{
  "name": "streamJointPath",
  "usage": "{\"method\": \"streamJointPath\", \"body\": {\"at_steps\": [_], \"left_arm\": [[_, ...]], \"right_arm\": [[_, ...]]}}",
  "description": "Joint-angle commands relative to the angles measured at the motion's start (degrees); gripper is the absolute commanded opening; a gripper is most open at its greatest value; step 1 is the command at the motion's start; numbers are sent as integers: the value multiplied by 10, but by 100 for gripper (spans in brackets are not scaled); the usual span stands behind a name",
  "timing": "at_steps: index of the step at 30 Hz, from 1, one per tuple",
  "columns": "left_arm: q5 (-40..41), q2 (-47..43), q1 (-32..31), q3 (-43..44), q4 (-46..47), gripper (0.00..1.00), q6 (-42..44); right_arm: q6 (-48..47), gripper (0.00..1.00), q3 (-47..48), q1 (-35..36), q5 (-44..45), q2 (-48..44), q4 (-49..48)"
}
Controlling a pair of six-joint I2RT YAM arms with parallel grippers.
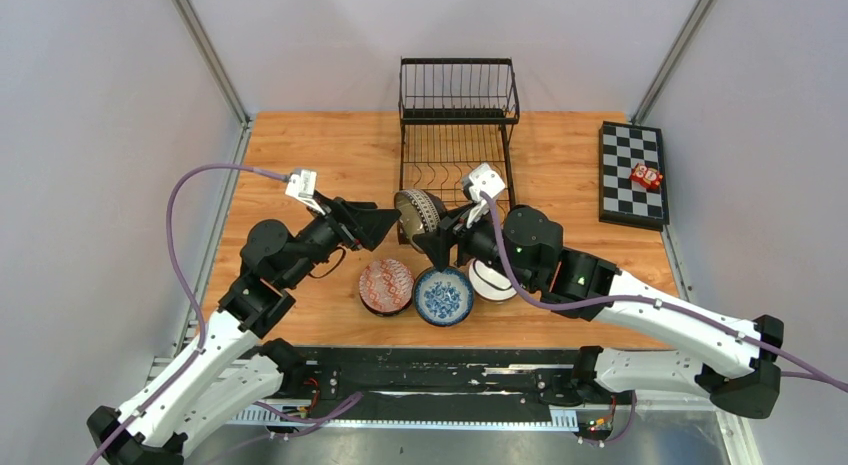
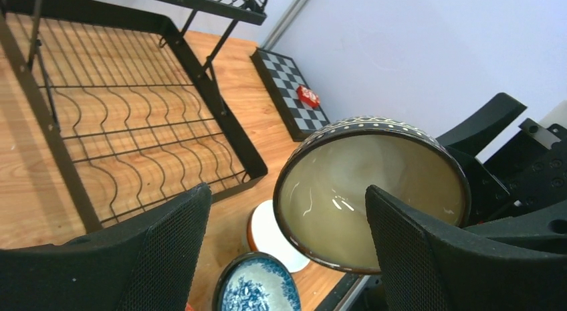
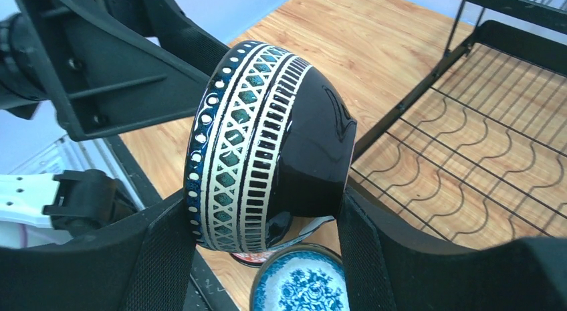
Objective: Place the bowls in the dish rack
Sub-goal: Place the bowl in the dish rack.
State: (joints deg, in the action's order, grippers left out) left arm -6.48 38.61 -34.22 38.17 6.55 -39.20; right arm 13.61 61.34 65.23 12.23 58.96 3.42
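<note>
Right wrist: right claw (image 3: 264, 221) grips dark bowl (image 3: 281, 124), left claw (image 2: 287, 197) spread.

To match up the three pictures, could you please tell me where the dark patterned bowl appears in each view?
Top external: dark patterned bowl at centre, just before the dish rack.
Left wrist: right of centre, its inside showing.
Right wrist: centre, its patterned outside showing.
Shared landmark: the blue-and-white bowl, below it in all three.
</note>
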Motion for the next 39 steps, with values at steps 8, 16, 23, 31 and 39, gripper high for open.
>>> {"method": "streamJointPath", "body": {"at_steps": [8,16,23,31,39], "left_arm": [[46,-9,0,69,-169,86,58],[78,-25,0,122,-291,87,122],[92,-43,0,142,-345,87,172],[110,-59,0,126,-363,87,204],[98,-58,0,119,-373,87,229]], "right_arm": [[-83,2,40,-33,102,2,5],[-123,2,42,-88,153,42,5],[-134,2,43,-143,170,96,-7],[-133,2,38,-202,170,165,-28],[-155,2,42,-256,175,252,-84]]}}
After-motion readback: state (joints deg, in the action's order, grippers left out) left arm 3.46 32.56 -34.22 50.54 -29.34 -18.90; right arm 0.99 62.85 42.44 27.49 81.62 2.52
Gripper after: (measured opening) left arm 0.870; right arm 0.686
